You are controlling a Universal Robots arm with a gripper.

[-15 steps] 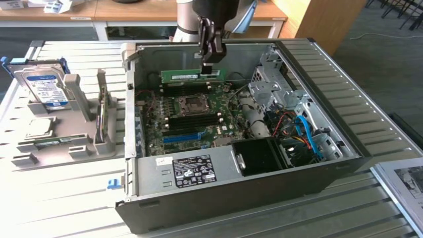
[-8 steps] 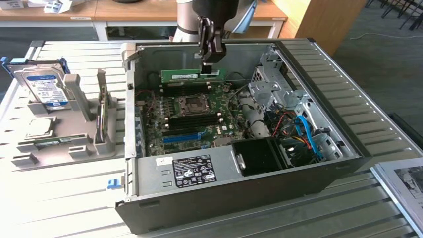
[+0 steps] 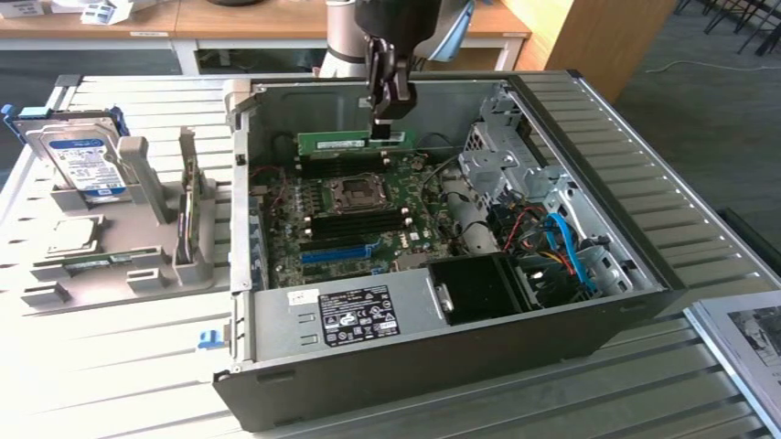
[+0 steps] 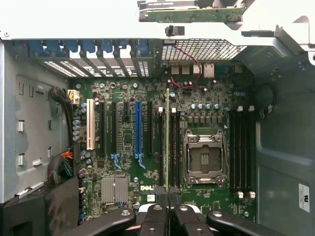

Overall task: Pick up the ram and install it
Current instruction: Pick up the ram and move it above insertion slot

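The ram (image 3: pixel 336 142) is a long green stick, held level inside the open computer case (image 3: pixel 403 357). My gripper (image 3: pixel 388 128) is shut on the stick's top edge, right of its middle in the exterior view. In the wrist view the ram (image 4: pixel 167 142) shows edge-on, running away from my gripper (image 4: pixel 167 209). It hangs in line with the black memory slots (image 4: pixel 173 147) beside the empty processor socket (image 4: pixel 204 157). I cannot tell whether its lower edge touches a slot. A second bank of slots (image 4: pixel 242 147) lies on the socket's other side.
On the exterior view's left, a grey holder (image 3: pixel 73 288) carries a hard drive (image 3: pixel 83 165), a silver processor chip (image 3: pixel 73 238) and another green board (image 3: pixel 187 197). Inside the case, a drive cage (image 3: pixel 507 151), coloured cables (image 3: pixel 555 242) and a black shroud (image 3: pixel 482 288) crowd the exterior view's right.
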